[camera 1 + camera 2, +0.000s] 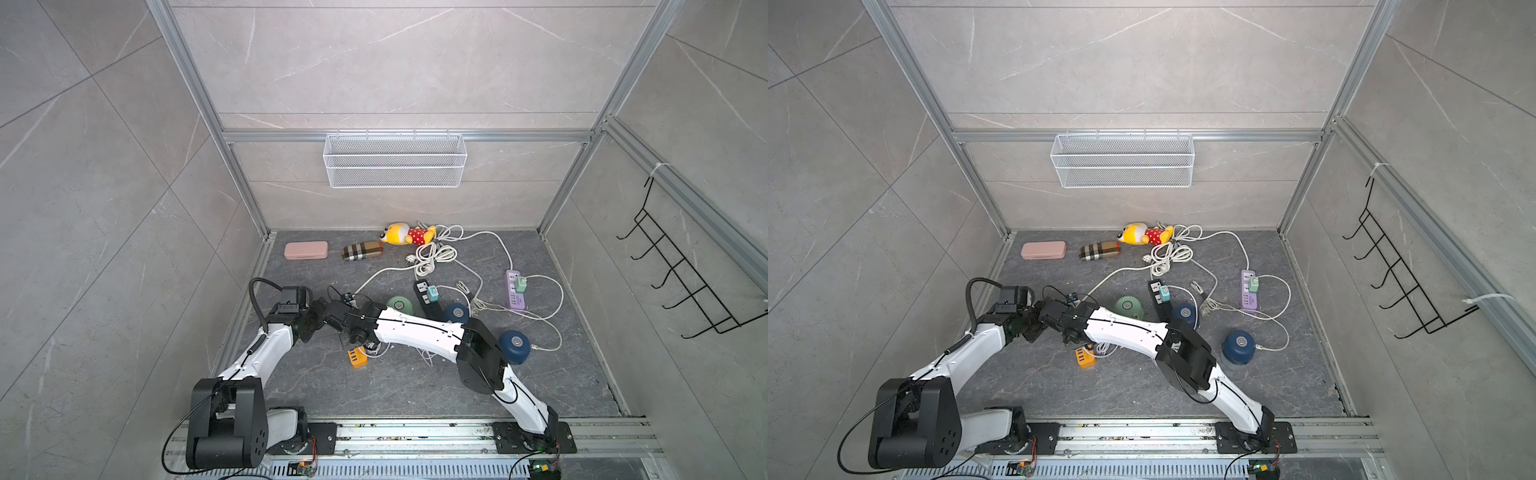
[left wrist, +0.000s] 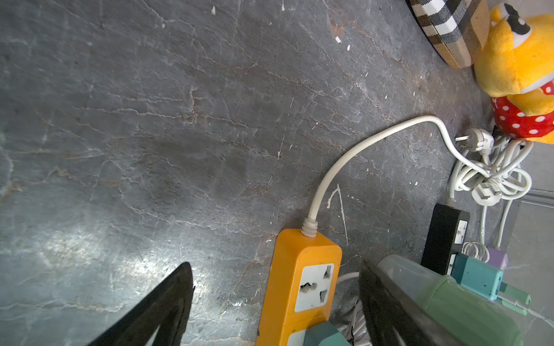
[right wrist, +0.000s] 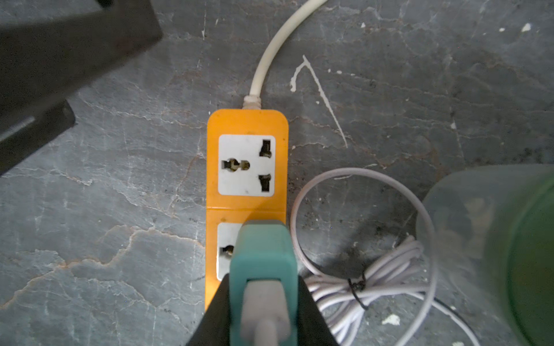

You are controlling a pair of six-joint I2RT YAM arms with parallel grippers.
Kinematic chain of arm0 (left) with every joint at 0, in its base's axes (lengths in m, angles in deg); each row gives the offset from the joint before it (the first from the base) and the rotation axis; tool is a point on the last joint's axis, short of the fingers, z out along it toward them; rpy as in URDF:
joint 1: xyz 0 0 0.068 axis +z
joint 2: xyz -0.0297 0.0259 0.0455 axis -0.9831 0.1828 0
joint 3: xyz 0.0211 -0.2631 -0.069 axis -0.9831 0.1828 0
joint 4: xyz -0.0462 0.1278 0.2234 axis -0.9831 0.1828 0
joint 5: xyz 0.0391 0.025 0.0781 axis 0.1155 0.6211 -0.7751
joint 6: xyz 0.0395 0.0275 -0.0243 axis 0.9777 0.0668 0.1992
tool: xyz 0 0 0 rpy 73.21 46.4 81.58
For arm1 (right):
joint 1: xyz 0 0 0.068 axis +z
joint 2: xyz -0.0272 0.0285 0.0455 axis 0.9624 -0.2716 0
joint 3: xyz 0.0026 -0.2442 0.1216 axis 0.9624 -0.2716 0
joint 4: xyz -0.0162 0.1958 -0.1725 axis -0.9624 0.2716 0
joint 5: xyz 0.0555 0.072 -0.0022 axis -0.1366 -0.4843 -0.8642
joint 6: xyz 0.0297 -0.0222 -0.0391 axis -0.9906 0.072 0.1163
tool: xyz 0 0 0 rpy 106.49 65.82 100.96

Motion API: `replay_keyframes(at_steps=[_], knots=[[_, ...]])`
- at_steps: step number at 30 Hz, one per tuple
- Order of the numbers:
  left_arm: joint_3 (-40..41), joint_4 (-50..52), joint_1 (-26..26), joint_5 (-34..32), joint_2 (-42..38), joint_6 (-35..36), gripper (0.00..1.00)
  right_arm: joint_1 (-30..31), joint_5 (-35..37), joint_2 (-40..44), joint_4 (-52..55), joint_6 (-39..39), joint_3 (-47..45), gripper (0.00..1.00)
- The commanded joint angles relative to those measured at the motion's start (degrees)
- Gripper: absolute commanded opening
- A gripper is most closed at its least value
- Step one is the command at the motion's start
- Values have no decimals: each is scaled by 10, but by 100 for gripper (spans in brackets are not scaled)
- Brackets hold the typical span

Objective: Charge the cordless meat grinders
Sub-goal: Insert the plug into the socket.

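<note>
The right gripper (image 3: 263,299) is closed on a teal plug adapter (image 3: 263,245). Its black fingers (image 3: 217,317) press on both sides of the adapter, and a grey USB plug (image 3: 263,311) sits in the back of it. The adapter is over the second socket of the orange power strip (image 3: 247,125); whether its pins are inside, I cannot tell. The first socket is free, and a white cord (image 3: 269,51) leaves that end of the strip. Just beside the strip lies a tied bundle of pale cable (image 3: 374,278), and one wide loop of it curves between the strip and the mint green meat grinder (image 3: 509,254). This grinder stands on the dark stone table (image 3: 105,179), near the strip. The left gripper (image 2: 274,269) is wide open and holds nothing; in its wrist view the orange strip appears between its two fingers (image 2: 162,302). In both top views the two arms meet over the orange strip. Beyond the mint green meat grinder comes a black power strip (image 1: 431,309), then one dark blue meat grinder (image 1: 456,312) just beside it, partly hidden by the right arm. The second dark blue meat grinder (image 1: 515,345) stands apart, nearer the right wall, below a purple power strip (image 1: 514,299)
</note>
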Motion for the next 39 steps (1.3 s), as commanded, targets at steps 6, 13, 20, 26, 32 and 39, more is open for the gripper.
replay_keyframes(at_steps=[6,13,20,26,32,39], knots=[[1,-15,3,11,-17,11,87,10,-34,-30,-7,-8,-83,0],[-18,10,3,8,-30,14,92,6,-5,18,31,48,13,46],[-46,46,3,-10,-52,18,99,-1,22,48,93,100,130,64],[-82,80,3,-31,-71,43,100,-13,66,117,97,125,98,89],[-114,76,3,-85,-109,96,99,-62,114,264,30,160,-41,94],[-155,-7,3,-125,-138,214,100,-184,205,470,-121,146,-257,94]])
